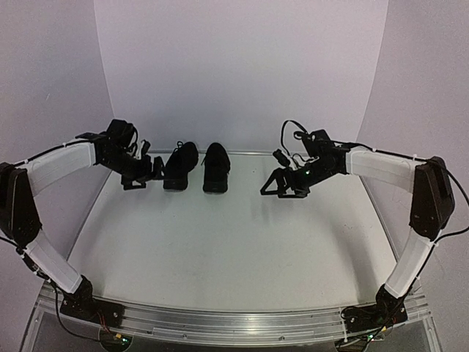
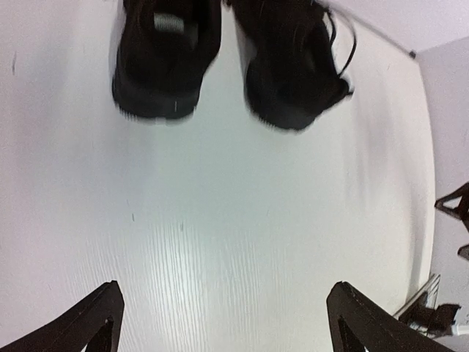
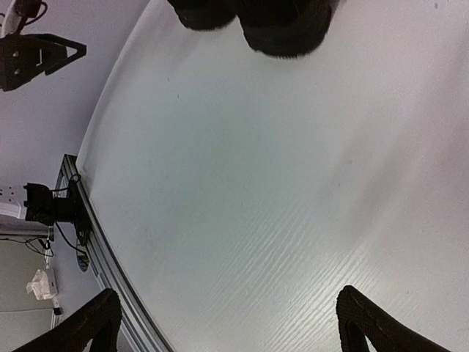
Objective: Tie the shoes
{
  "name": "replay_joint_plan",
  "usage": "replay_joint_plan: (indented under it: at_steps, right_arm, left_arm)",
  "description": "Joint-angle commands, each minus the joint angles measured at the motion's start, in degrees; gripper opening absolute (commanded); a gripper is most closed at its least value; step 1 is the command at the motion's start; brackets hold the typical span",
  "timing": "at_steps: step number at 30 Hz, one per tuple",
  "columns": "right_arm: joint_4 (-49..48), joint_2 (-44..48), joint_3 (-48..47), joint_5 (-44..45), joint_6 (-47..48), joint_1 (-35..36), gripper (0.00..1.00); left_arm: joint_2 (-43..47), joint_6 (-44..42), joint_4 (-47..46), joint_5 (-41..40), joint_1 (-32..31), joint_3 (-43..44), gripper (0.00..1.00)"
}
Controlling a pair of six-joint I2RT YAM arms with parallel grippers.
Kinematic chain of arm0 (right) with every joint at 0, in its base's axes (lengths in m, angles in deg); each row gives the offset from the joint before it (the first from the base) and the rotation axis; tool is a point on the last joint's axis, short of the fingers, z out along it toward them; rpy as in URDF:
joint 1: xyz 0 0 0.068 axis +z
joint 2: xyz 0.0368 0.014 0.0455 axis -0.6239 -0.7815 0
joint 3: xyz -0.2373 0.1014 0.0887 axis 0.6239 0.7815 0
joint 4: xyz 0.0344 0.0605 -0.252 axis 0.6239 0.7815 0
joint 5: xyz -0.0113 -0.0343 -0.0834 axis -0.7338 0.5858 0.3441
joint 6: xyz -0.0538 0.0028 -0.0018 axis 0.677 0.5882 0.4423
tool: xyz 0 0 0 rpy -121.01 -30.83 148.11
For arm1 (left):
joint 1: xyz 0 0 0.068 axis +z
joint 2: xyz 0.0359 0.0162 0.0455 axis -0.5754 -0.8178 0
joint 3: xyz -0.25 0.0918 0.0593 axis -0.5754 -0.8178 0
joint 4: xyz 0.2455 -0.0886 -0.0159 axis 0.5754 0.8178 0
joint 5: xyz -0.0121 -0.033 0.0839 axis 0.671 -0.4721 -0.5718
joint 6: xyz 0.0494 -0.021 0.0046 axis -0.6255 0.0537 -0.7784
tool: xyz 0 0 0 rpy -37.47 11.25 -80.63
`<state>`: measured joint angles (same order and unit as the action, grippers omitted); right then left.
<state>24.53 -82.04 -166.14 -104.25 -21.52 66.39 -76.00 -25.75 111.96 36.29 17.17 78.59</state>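
Two small black sneakers stand side by side at the far middle of the table, the left shoe (image 1: 180, 166) and the right shoe (image 1: 215, 168), with thin black laces. My left gripper (image 1: 144, 174) is open and empty just left of the left shoe. My right gripper (image 1: 281, 185) is open and empty, a short way right of the right shoe. In the left wrist view one shoe (image 2: 165, 62) shows a pale insole label and the other shoe (image 2: 293, 70) shows loose laces, both far ahead of the open gripper (image 2: 226, 287). The right wrist view shows only the shoes' edges (image 3: 284, 28) beyond the open gripper (image 3: 229, 292).
The white table (image 1: 234, 249) is bounded by a metal rail (image 1: 234, 320) at the near edge and white backdrop walls (image 1: 242, 66) behind and at both sides. The arm bases are bolted at the near corners. The rail also shows in the right wrist view (image 3: 86, 227).
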Motion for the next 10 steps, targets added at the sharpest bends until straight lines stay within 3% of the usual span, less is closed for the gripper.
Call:
replay_joint_plan:
  at_steps: [1,5,10]
  right_arm:
    - [-7.78,2.89,7.59,-4.12,-1.21,0.22,0.98]
    - [-10.98,3.13,12.12,-5.36,-2.45,0.21,0.98]
    - [-12.56,3.46,13.54,-5.40,-3.48,0.24,0.98]
  left_arm:
    - [7.52,4.89,-2.28,-3.12,-5.26,-10.78,1.00]
    - [11.06,8.57,-4.31,-4.31,-7.36,-17.67,1.00]
    - [12.71,9.60,-5.34,-6.31,-7.61,-19.10,1.00]
